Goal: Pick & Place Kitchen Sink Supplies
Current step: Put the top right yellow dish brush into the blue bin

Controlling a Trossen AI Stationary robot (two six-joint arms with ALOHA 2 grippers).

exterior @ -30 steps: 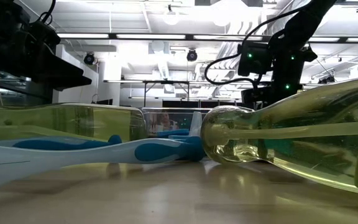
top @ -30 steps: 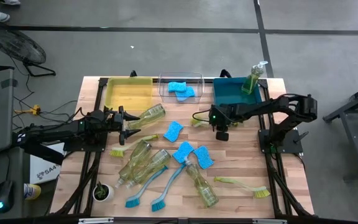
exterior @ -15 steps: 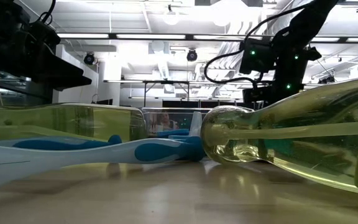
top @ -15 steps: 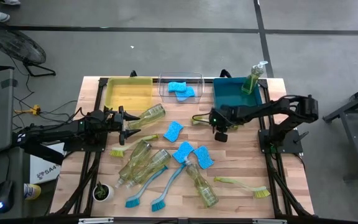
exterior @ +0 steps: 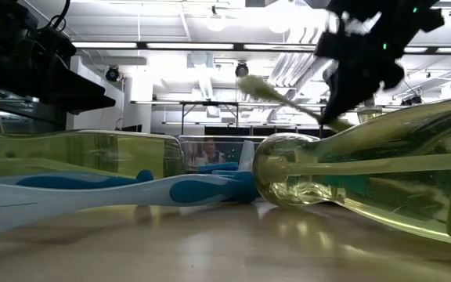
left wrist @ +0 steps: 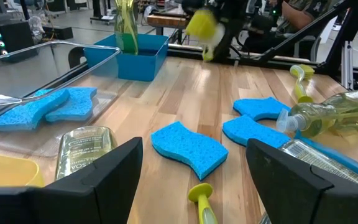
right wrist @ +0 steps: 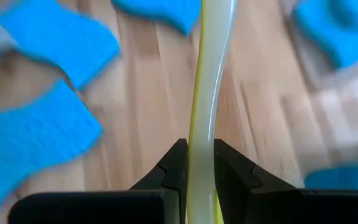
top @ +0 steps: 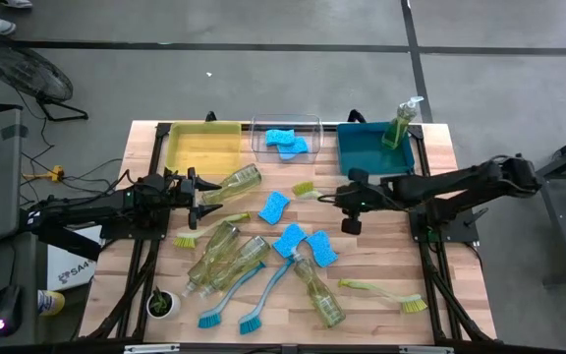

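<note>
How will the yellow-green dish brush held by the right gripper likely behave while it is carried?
The right gripper pinches the yellow-green dish brush on its thin handle, so the long overhang may swing or twist. The handle looks like smooth plastic, so it may slip. In the high view it hangs lifted above the table, so it is probably light.

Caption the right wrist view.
Right gripper shut on a yellow-green dish brush handle, above blue sponges on the wooden table.

Bright overhead ceiling lights point(exterior: 210, 45), glare on near bottle point(exterior: 351, 172), motion-blurred right hand point(exterior: 362, 47).
</note>
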